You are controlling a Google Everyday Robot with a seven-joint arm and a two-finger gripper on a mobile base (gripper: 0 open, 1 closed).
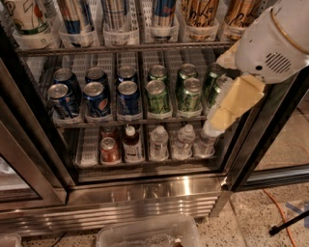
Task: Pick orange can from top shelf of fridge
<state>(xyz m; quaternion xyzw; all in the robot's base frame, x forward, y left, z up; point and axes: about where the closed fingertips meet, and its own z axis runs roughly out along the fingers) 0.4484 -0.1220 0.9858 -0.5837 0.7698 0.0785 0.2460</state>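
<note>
The end effector [224, 116], fully open, hangs before the fridge [145, 195] on speckled floor [251, 219] with an orange cable [278, 212].

Inside the fridge [145, 193], three racks were stacked. On the top shelf [120, 48], tall cans were stood side by side in lane trays; the orange can [202, 13] was set in the second tray from the right, with another tall can just to its right. On the middle rack [116, 123] below, short cans [128, 96] were ranged in six lanes, two deep. Bottles [158, 142] were lined up on the bottom rack [87, 161]. The gripper [232, 103] was held before the middle rack's right end, below the top shelf. A bin [145, 234] was placed on the floor before the fridge.
</note>
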